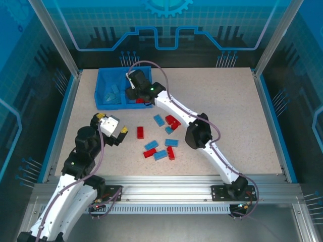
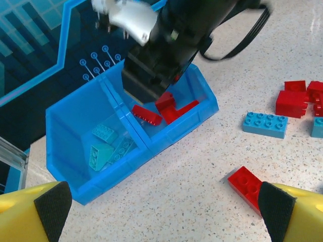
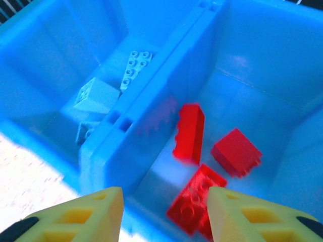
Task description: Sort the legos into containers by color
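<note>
Right gripper (image 3: 164,219) is hovering over the blue bin's (image 1: 101,88) right compartment, jaws parted and gripping nothing. Red bricks (image 3: 191,131) are lying below it, light blue bricks (image 3: 98,96) in the left compartment. Left gripper (image 2: 161,212) is hanging wide open above the table (image 1: 227,111) near loose bricks (image 1: 171,142).

Speckled table (image 1: 227,111); blue printed backdrop (image 1: 101,25)

In the top view the right compartment of the bin (image 1: 108,106) is largely covered by the right gripper (image 1: 132,93), in the left wrist view a light blue brick (image 2: 317,127) is cut off by the right edge, and in the right wrist view one red brick (image 3: 189,132) is blurred.
</note>
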{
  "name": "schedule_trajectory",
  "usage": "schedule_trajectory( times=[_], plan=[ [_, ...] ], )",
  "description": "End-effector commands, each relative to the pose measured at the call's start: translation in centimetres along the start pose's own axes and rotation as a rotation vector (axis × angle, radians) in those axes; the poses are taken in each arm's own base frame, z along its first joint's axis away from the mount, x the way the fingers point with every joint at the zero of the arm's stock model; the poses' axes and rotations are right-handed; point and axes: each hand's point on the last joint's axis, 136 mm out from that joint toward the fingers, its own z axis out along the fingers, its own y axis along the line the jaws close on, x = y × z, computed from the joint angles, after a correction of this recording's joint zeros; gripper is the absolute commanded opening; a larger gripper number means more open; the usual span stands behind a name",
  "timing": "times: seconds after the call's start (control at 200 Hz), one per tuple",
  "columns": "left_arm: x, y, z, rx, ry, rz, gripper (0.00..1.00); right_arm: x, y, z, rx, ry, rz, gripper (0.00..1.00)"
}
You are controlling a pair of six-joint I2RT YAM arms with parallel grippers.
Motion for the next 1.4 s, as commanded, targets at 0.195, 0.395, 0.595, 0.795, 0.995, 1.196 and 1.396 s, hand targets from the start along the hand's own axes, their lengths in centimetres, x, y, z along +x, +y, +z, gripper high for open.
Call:
schedule_trajectory(
  times=[0.195, 0.395, 0.595, 0.795, 0.995, 1.196, 1.396],
  plan=[
    [-0.5, 1.3, 2.7, 0.005, 0.177, -0.378, 0.97, 0.8, 2.2, -22.7, -0.288, 0.025, -0.117, 0.67],
    [2.0, -0.8, 4.6, 0.022, 0.546, -0.803, 0.83, 8.8, 0.5, -31.2, -0.313, 0.086, -0.106, 0.92],
    [4.8, -5.7, 7.8, 0.050, 0.699, -0.939, 0.81, 14.7, -0.5, -33.9, -0.320, 0.131, 0.042, 1.00],
    [8.6, -8.1, 11.0, -0.013, 0.861, -0.913, 0.84, 17.4, -0.2, -33.0, -0.335, 0.213, 0.141, 1.00],
    [11.8, -10.9, 13.1, 0.001, 0.991, -0.856, 0.84, 17.5, -0.9, -32.3, -0.287, 0.220, 0.150, 1.00],
    [13.7, -12.9, 14.0, 0.003, 1.036, -0.812, 0.75, 17.9, -1.2, -31.4, -0.268, 0.243, 0.148, 1.00],
    [14.9, -12.6, 13.7, -0.045, 1.064, -0.787, 0.47, 18.2, -0.7, -30.9, -0.284, 0.272, 0.159, 1.00]
  ],
)
